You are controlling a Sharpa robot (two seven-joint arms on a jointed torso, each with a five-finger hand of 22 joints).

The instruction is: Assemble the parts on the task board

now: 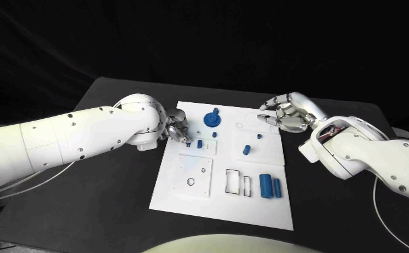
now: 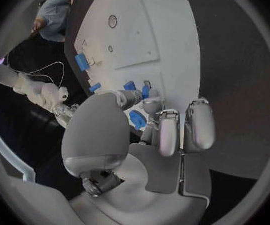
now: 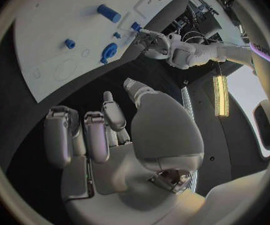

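The big white task board (image 1: 223,200) lies flat between the two arms, so both hands can reach its holes and slots. The left arm (image 1: 77,138) comes in low and bends toward the board's far-left edge. The right arm (image 1: 366,152) bends in from the other side.

The left hand (image 1: 177,127) sits at the board's edge with its fingers curled close together. A small blue part (image 1: 200,143) lies just beside its fingertips. I cannot tell if the hand is pinching a part or only touching the board.

The right hand (image 1: 285,113) hangs over the board's far corner, fingers bent in and holding nothing, I think waiting.

A round blue part (image 1: 212,117) lies between the hands. A blue cylinder (image 1: 266,185) rests well away from both.
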